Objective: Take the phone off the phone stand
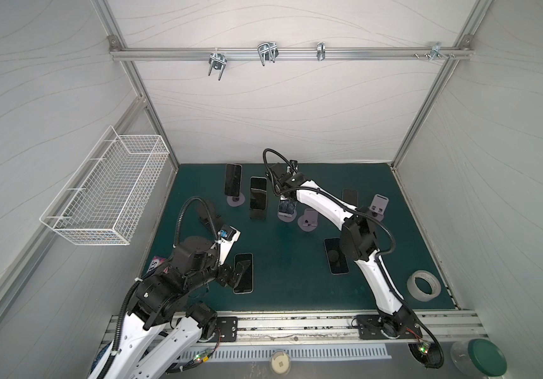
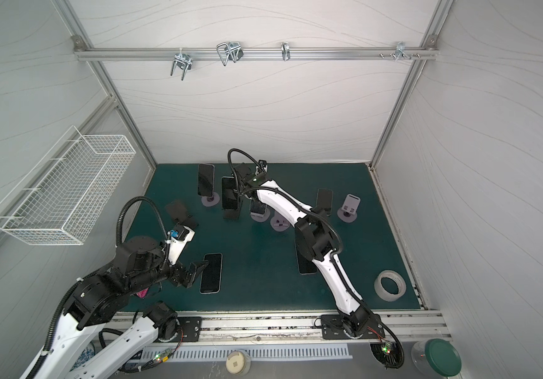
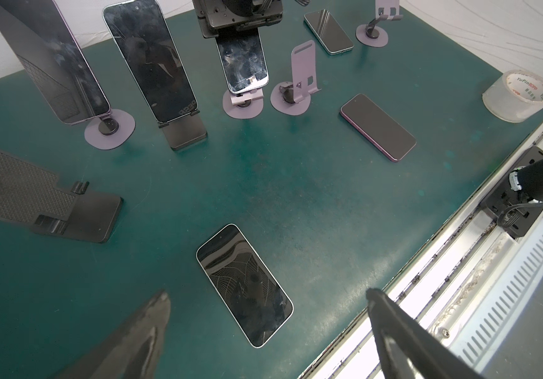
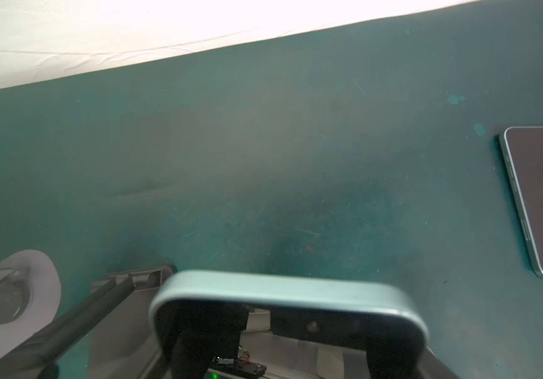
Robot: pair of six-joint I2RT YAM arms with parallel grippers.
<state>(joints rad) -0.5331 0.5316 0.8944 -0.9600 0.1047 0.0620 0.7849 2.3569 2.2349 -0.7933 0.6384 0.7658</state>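
A: Where's the phone [image 3: 246, 65]?
B: Top end clamped in the right pincer [image 3: 239, 34], foot in the lilac stand [image 3: 243, 105] below.
A: Left pincer [image 2: 199, 272]?
B: Spread wide above another phone [image 3: 244, 285] lying flat.

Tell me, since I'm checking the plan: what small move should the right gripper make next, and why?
Probably lift the phone upward: the right gripper is closed on its top edge, but its bottom sits behind the small lip of the stand.
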